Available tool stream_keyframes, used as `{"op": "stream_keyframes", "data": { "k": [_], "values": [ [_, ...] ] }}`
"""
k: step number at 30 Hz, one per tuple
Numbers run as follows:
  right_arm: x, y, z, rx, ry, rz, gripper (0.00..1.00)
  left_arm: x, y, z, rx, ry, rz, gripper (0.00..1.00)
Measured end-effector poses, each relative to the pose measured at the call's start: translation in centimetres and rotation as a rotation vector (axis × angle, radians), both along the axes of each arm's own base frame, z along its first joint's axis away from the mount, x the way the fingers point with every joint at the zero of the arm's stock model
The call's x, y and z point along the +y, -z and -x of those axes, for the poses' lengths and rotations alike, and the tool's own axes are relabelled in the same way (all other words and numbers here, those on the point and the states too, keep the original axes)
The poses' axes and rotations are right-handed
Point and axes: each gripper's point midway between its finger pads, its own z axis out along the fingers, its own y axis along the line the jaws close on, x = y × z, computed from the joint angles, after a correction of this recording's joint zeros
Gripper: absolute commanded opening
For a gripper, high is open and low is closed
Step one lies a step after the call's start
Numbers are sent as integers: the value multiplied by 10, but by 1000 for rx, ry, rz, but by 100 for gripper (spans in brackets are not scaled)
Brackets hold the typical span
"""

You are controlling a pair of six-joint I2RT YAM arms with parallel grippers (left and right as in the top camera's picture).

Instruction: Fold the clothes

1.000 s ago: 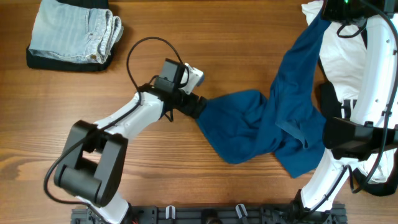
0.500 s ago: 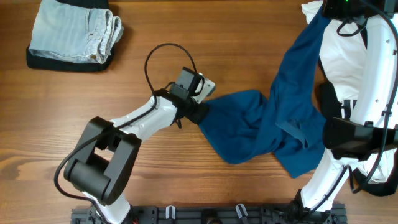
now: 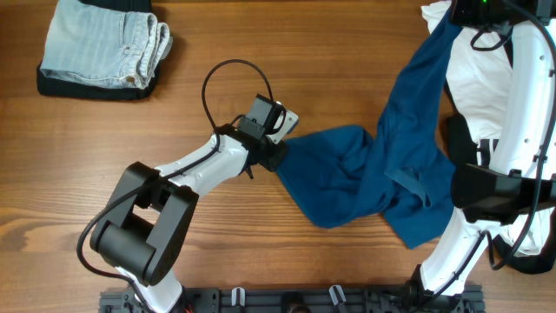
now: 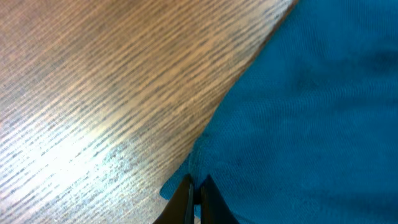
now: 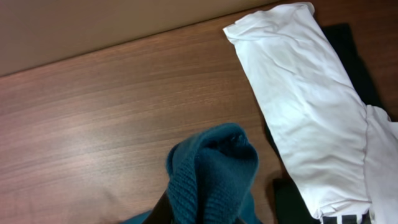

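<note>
Because the left hand (image 3: 278,153) has its fingers pressed together on only the thin left hem of the dark-blue shirt (image 3: 365,178), well left of the white garment (image 3: 473,83), a pull could slip that edge free or drag the bunched cloth into deeper wrinkles. The shirt lies crumpled on the surface (image 3: 261,69) just left of the white garment. Its long axis runs diagonally from lower left to upper right, where the right hand (image 5: 204,208) pinches its raised end beside that garment's top corner.

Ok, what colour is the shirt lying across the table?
The shirt is plain dark blue with no print. The overhead view shows it best.
</note>
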Motion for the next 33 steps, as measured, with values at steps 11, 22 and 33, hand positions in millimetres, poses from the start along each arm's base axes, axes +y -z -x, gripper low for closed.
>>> {"op": "stream_keyframes", "data": {
  "k": [11,22,33],
  "values": [
    [0,1,2,11,0,-1,11,47,-48,-73,-109,-192,7,4],
    [-1,2,3,15,3,2,10,185,-115,-154,-282,-520,19,4],
    [-84,-23,-18,-163,80,11,4,260,-105,-141,-225,-703,-29,4]
  ]
}}
